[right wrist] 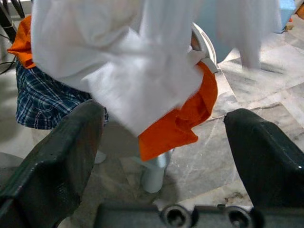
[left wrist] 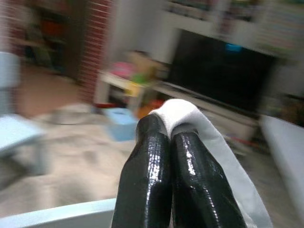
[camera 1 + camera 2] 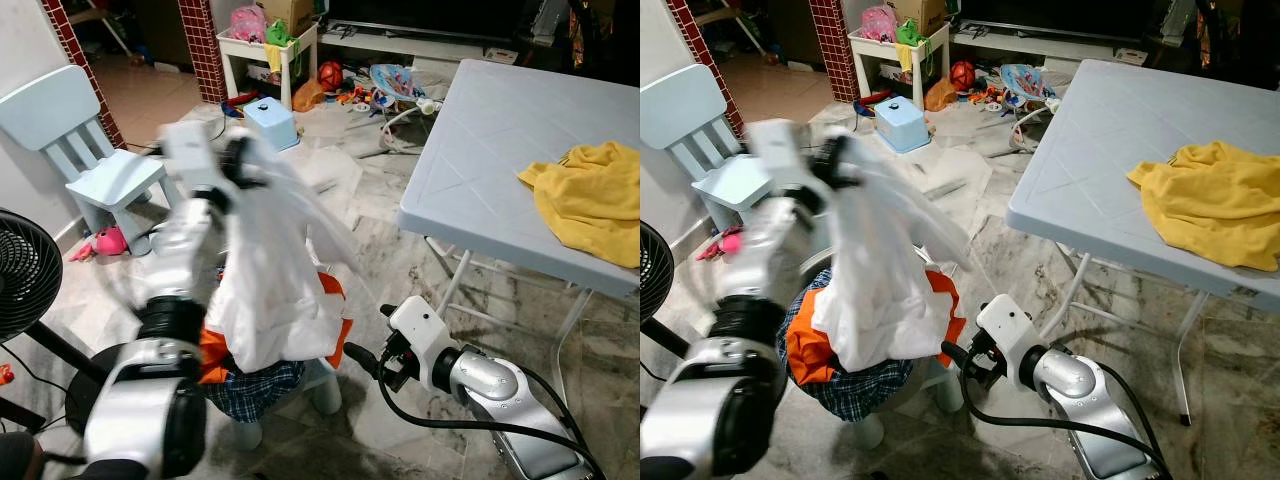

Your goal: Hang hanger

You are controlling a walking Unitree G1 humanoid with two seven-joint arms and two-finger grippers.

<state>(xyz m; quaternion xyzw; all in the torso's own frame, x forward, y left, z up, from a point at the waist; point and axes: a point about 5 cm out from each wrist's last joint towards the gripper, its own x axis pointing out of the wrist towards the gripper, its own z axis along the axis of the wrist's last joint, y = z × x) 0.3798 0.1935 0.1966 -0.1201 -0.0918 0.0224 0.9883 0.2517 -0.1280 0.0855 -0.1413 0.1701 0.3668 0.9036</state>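
The left arm (image 3: 185, 250) is smeared by motion blur in both eye views, and its gripper is hidden among the folds of the white garment (image 3: 270, 290). In the left wrist view the room behind the black fingers (image 2: 147, 180) is blurred. No hanger can be made out inside the garment. The stool (image 3: 325, 385) is largely covered by an orange cloth (image 3: 805, 355) and a plaid cloth (image 3: 855, 385). The fan (image 3: 25, 270) is cut off by the picture's edge.

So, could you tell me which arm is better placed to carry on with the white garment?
Probably the left: the left gripper is shut on the white garment, lifting it. The right gripper waits open, low beside it.
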